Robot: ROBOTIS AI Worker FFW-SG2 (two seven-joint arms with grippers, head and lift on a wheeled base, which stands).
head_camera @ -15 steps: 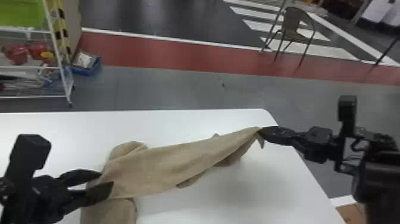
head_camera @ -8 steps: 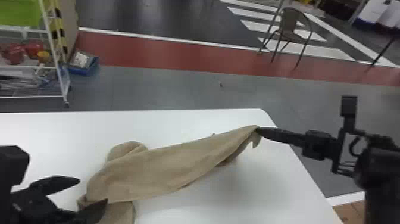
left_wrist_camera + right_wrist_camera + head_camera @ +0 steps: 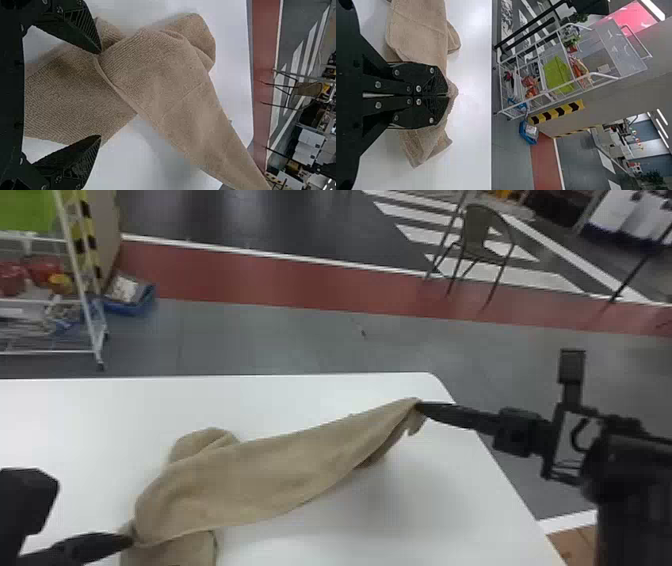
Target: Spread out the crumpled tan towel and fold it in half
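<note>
The tan towel [image 3: 260, 475] stretches diagonally over the white table, its near-left end bunched and folded over itself. At its raised far-right corner, my right gripper [image 3: 419, 406] is shut on the cloth; in the right wrist view the closed gripper [image 3: 447, 95] has towel [image 3: 417, 31] showing on both sides. My left gripper [image 3: 132, 541] is at the towel's near-left end. In the left wrist view that gripper [image 3: 100, 94] stands open over the towel [image 3: 162, 83], one fingertip against a folded edge and the other beside the lower layer.
The white table's [image 3: 100, 405] far edge and rounded right corner lie just past the towel. Beyond on the floor are a wire rack [image 3: 85, 305] at the left, a blue bin [image 3: 131, 304] and a chair [image 3: 477, 237].
My left gripper drew back from the towel, then came to its near-left end and turned, so its fingers line up in the head view. The right gripper has barely moved, keeping its hold.
</note>
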